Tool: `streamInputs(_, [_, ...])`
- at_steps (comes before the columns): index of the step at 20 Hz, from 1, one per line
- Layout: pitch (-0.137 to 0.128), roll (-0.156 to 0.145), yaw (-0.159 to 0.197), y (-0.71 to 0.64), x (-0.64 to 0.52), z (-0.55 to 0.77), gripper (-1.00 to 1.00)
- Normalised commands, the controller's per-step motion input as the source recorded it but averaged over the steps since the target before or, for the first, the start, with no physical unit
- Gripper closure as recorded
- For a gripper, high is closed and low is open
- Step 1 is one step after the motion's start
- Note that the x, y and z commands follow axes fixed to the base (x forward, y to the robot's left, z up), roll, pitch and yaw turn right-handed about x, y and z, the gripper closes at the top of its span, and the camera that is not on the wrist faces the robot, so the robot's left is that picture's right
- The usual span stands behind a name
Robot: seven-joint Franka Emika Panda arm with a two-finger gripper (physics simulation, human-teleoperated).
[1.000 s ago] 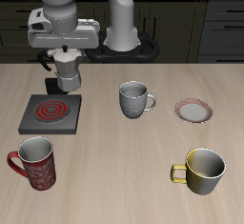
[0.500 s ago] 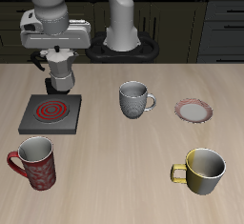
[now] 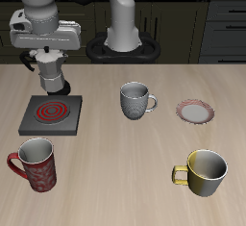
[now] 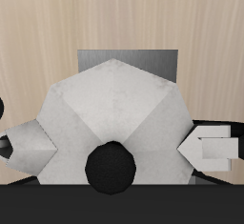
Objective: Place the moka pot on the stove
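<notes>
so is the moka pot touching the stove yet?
Apart. In the exterior view the moka pot, held by the pincer, hangs above the stove; bare table shows between the pot's base and the plate's far edge.

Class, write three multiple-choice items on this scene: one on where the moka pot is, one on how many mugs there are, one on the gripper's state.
1. Where is the moka pot?
A. in the air over the stove's back edge
B. on the pink-rimmed plate
C. inside the yellow mug

2. How many mugs are on the table?
A. one
B. two
C. three

3. The gripper is
A. open over the grey mug
B. shut on the moka pot
C. out of view

Key: 1 A, the pot hangs above the stove. 2 C, red mug, grey mug, yellow mug. 3 B, its fingers clamp the pot's top.
</notes>
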Motion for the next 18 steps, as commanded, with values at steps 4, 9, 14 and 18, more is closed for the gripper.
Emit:
streamInputs(4, [-0.022,-0.039,-0.041,-0.12,0.05,0.03,1.00])
streamInputs(9, [-0.011,-0.040,-0.040,-0.10,0.05,-0.01,1.00])
streamInputs(14, [0.005,-0.021,-0.024,-0.05,0.07,-0.06,1.00])
streamInputs(18, [-0.011,-0.037,-0.045,-0.08,0.08,0.02,1.00])
